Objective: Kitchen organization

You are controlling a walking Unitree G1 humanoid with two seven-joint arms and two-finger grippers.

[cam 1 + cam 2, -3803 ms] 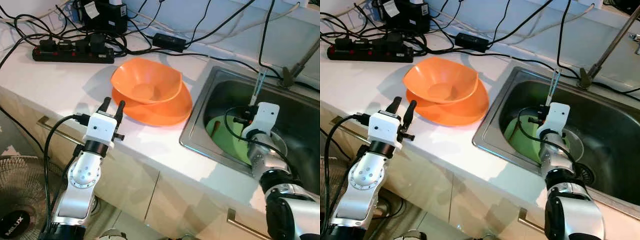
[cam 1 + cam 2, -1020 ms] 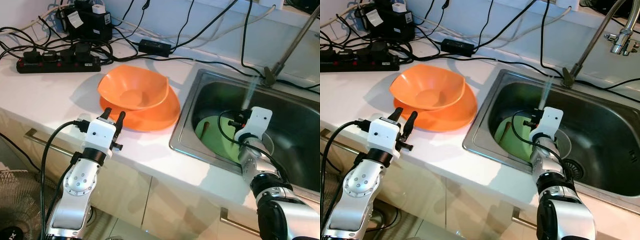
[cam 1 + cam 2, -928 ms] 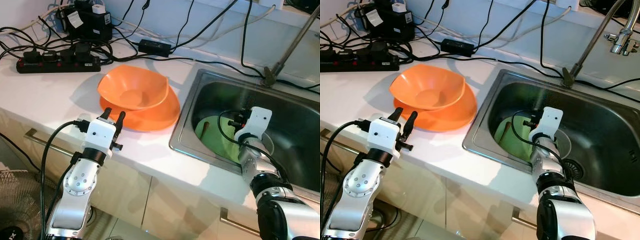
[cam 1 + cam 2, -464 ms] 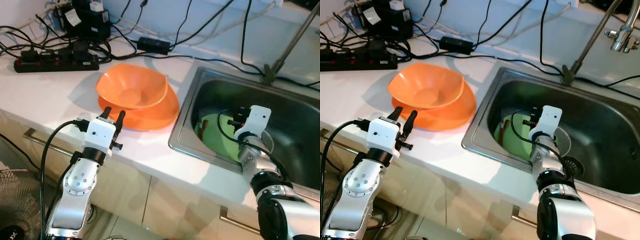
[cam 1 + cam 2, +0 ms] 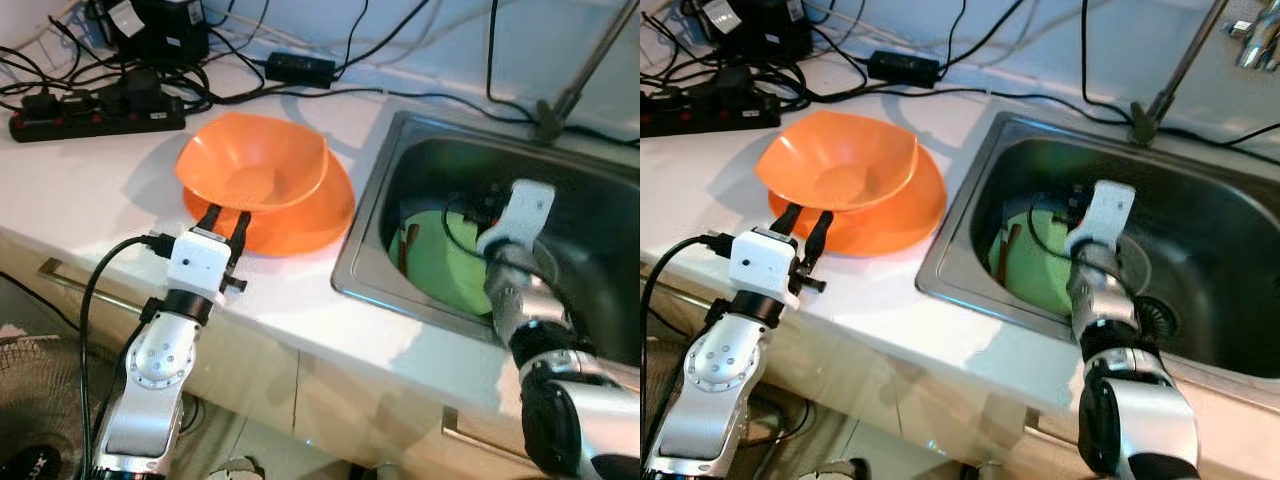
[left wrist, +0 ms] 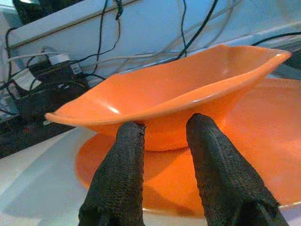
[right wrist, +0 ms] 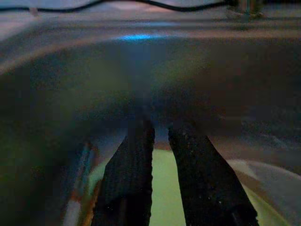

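An orange bowl (image 5: 255, 165) sits inside a wider orange plate (image 5: 310, 215) on the white counter. My left gripper (image 5: 226, 220) is open at the plate's near edge, and the bowl (image 6: 178, 94) lies just beyond its fingertips with nothing between them. A green plate (image 5: 450, 270) lies in the steel sink (image 5: 360, 270) with a brown stick (image 5: 404, 250) on its left side. My right gripper (image 7: 161, 128) hangs inside the sink over the green plate. Its fingers are almost together and hold nothing. Its white wrist block (image 5: 518, 205) hides the fingers from the head camera.
A black power strip (image 5: 90, 110), an adapter (image 5: 300, 68) and tangled cables crowd the back of the counter. The faucet pipe (image 5: 585, 70) rises behind the sink. A floor fan (image 5: 30, 400) stands low on the left, beside the cabinet fronts.
The camera has shifted, so the whole scene sits differently. A thin pale rod that stood up above my right gripper 3.8 s ago is gone. The left gripper stays at the orange plate's edge.
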